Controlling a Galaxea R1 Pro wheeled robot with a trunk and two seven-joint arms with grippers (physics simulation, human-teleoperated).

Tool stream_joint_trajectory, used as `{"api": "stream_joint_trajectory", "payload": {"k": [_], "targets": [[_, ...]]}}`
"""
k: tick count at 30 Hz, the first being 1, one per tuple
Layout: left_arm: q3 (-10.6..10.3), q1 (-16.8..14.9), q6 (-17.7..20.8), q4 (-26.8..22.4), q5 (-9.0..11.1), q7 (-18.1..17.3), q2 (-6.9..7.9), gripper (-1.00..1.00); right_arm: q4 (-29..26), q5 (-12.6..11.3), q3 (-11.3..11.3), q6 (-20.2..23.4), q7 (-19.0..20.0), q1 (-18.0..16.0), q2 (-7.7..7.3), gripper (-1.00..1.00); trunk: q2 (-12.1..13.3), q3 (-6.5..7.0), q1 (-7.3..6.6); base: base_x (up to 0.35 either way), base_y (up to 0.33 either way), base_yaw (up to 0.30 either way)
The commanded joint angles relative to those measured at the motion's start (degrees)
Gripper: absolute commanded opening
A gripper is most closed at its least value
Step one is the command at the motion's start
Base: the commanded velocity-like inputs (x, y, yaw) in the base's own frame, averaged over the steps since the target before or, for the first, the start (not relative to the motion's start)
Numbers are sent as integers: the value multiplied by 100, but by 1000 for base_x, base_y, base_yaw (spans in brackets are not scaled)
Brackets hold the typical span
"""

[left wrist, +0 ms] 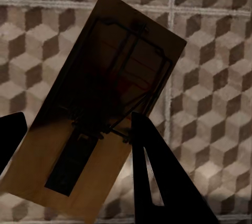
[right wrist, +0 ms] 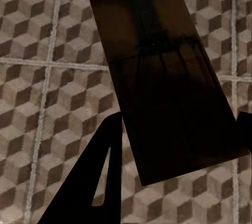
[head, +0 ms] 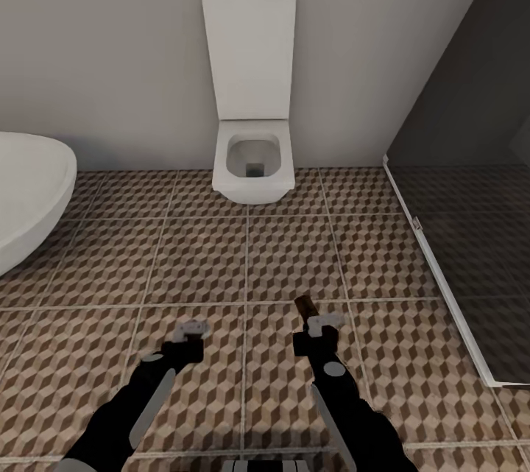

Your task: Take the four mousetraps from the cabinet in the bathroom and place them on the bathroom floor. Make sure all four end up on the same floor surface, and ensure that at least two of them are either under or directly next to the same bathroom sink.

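Note:
Each gripper holds a mousetrap over the cube-patterned bathroom floor [head: 287, 251]. My left gripper [head: 190, 332] is shut on a tan mousetrap [left wrist: 105, 93] whose wire parts and red spot face the left wrist camera; a dark finger [left wrist: 152, 171] presses on its edge. My right gripper [head: 315, 326] is shut on a second mousetrap [right wrist: 163, 77], which looks dark and shadowed and shows as a brown edge [head: 304, 308] in the head view. The cabinet and the other mousetraps are out of view.
A white wall-hung toilet [head: 252, 163] with its lid up stands straight ahead against the grey wall. The white oval sink [head: 29, 192] curves in at the left. A dark glass shower screen [head: 464, 236] on a white base runs along the right.

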Motion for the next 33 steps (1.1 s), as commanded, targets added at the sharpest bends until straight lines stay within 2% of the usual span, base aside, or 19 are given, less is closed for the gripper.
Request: {"api": "stream_joint_trajectory", "payload": {"k": [1, 5, 8, 16, 23, 25, 29, 33], "targets": [[-21, -3, -133, 70, 60, 52, -14, -100, 85, -25, 82, -10, -47, -1, 3, -100, -2, -3, 0, 0, 0, 0], [-22, -3, -734, 450, 46, 44, -139, -100, 322, -25, 181, -134, -49, -1, 20, -100, -2, -3, 0, 0, 0, 0], [-33, -3, -919, 506, 43, 29, -164, -100, 387, -25, 196, -244, -50, -2, 27, -100, -2, -3, 0, 0, 0, 0], [-132, -3, -949, -45, 42, 25, -165, -100, 409, -4, 173, -269, -96, 0, 24, -100, -2, -3, 0, 0, 0, 0], [-149, -3, -894, -155, 53, 54, -171, -100, 410, -20, 138, -227, -117, 0, 39, -100, -2, -3, 0, 0, 0, 0], [-141, -3, -663, -163, 55, 62, -176, -100, 410, -20, 129, -214, -128, 1, 67, -100, -2, -3, 0, 0, 0, 0], [-123, -3, 406, -345, 58, 71, -227, -100, 410, -23, 123, -17, -358, -9, 180, -100, -2, -3, 0, 0, 0, 0], [-113, -3, 675, -409, 55, 76, -304, -100, 490, -24, 117, 110, -448, -100, 231, -100, -2, -3, 0, 0, 0, 0]]}}
